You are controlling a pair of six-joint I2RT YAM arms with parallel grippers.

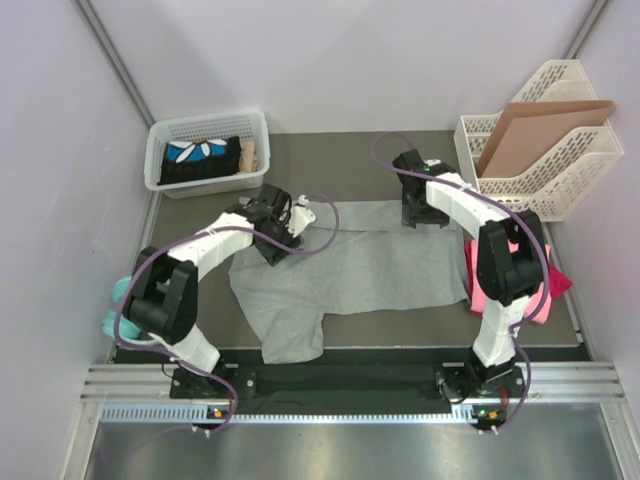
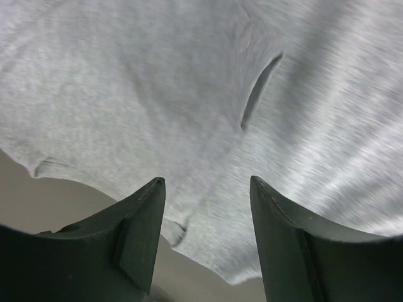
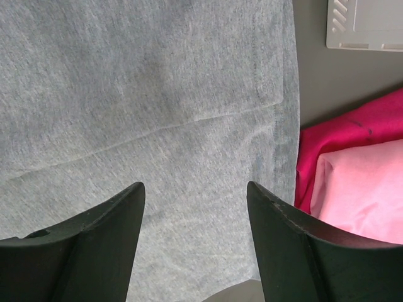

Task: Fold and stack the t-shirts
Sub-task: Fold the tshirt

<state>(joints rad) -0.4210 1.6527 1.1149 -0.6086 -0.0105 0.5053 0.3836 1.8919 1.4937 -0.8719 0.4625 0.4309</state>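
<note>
A heather grey t-shirt (image 1: 350, 265) lies across the middle of the dark table, its far side folded over toward the front and one sleeve trailing toward the front left. My left gripper (image 1: 278, 244) hovers open over the shirt's far left edge; its wrist view shows grey cloth (image 2: 189, 94) and a small fold under the open left gripper (image 2: 206, 185). My right gripper (image 1: 421, 216) hangs open above the far right corner, the grey hem (image 3: 189, 126) beneath the open right gripper (image 3: 194, 189). A pink t-shirt (image 1: 540, 290) and a magenta t-shirt (image 3: 352, 129) lie folded at the right, with pink cloth (image 3: 359, 189) on top.
A white basket (image 1: 207, 150) holding dark cloth stands at the back left. A white file rack (image 1: 545, 150) with a brown cardboard sheet (image 1: 535, 130) stands at the back right. Something teal (image 1: 118, 305) sits off the table's left edge.
</note>
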